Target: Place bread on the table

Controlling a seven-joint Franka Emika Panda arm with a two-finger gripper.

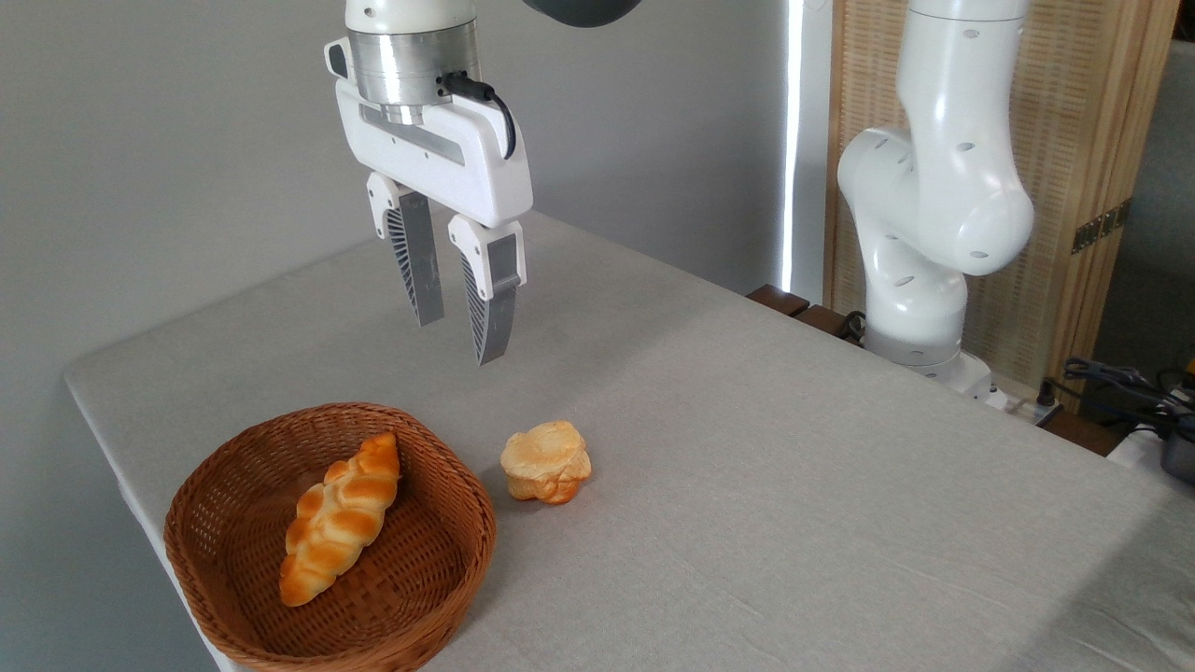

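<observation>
The bread (339, 518), a long braided golden-orange loaf, lies inside the brown wicker basket (439, 569) at the front left of the table (747, 448). My gripper (460, 340) hangs in the air above and behind the basket, well clear of the loaf. Its two ribbed fingers (418, 271) point downward with a wide gap between them, and nothing is held.
A small pale knobbly bun (546, 462) sits on the grey cloth just right of the basket. The arm's white base (920, 280) stands at the table's far right edge. Cables and a wooden screen are behind it.
</observation>
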